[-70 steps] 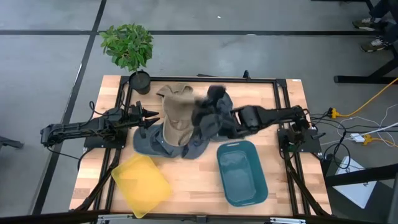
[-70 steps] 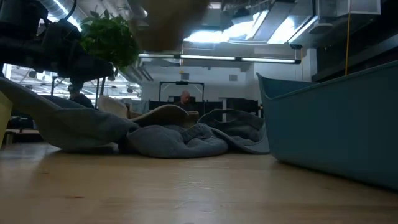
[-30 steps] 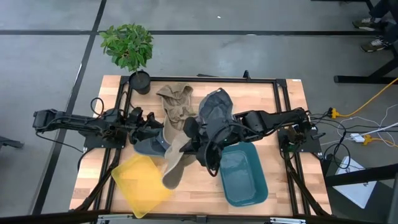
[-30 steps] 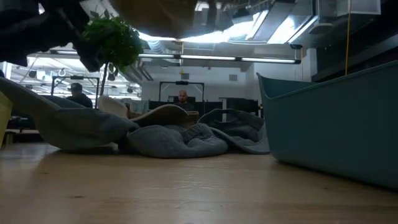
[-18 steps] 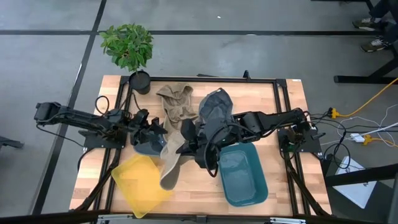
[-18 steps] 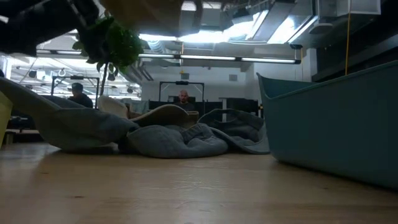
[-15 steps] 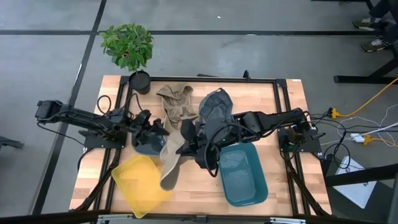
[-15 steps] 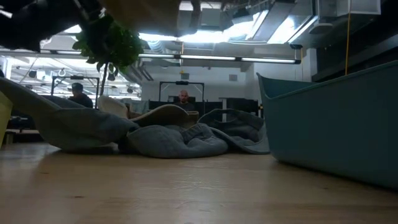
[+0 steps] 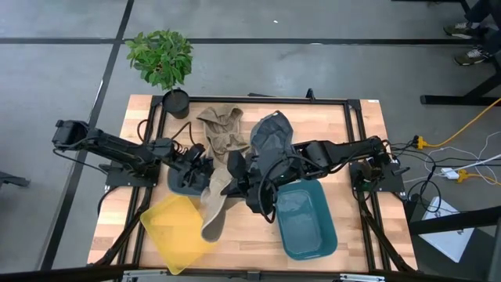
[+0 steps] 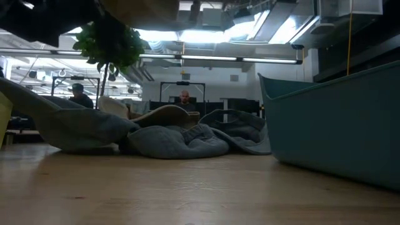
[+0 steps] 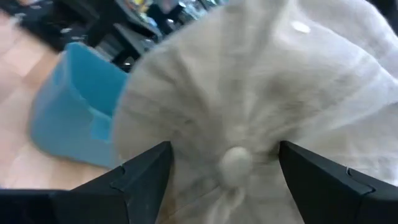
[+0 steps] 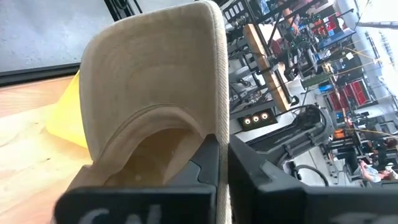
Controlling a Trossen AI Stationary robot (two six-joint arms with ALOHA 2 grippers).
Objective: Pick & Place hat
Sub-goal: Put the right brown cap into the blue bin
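A tan cap [image 9: 213, 205] hangs in the air over the table's middle, beside the yellow bin; its underside [image 10: 140, 7] shows at the top of the low view. My right gripper [image 9: 233, 174] is shut on it. My left gripper [image 9: 205, 161] is open, coming level from the table's left. In the left wrist view its two fingers stand on either side of the crown's top button [image 11: 235, 163]; I cannot tell whether they touch the cloth. My right gripper pinches the edge of the cap's visor [image 12: 215, 127] between its two shut fingers [image 12: 205, 163], coming from the table's right and slanting down a little. The cap is lifted clear of the table, its hollow underside turned toward my right wrist.
A heap of clothes lies at the table's middle and far side: a grey-blue piece [image 9: 186, 182], a tan piece [image 9: 223, 129], a dark grey piece [image 9: 270, 137]. A yellow bin [image 9: 176, 233] stands near left, a teal bin [image 9: 305, 219] near right, a potted plant [image 9: 162, 56] far left.
My left gripper has moved toward the table's right, up to the cap's crown, rising a little and rolling about its own line, and stays open. My right gripper has moved toward the table's near side and turned, with the cap held up.
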